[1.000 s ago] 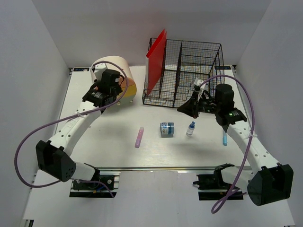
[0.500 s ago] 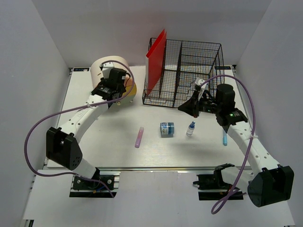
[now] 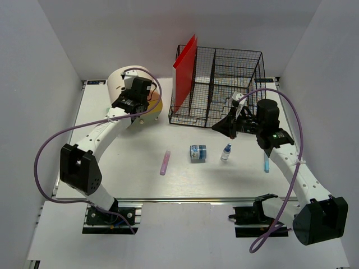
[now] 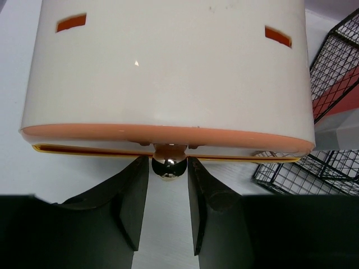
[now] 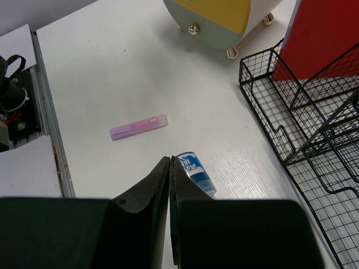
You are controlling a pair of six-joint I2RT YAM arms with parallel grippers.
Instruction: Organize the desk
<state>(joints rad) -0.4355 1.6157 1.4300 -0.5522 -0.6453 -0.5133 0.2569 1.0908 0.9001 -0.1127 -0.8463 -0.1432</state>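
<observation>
Left wrist view: left gripper (image 4: 168,172) straddles the drawer knob (image 4: 168,167).

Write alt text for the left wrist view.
The left claw, seen from its wrist, has its two black fingers on either side of a small shiny metal ball knob on the cream-and-orange rounded drawer box; contact cannot be judged. A black wire basket stands at right on the white desk.

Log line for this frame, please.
left gripper: straddling knob of drawer box, grip unclear | right gripper: shut, empty, above desk | loose: pink stick, blue tub, small bottle, blue pen
</observation>
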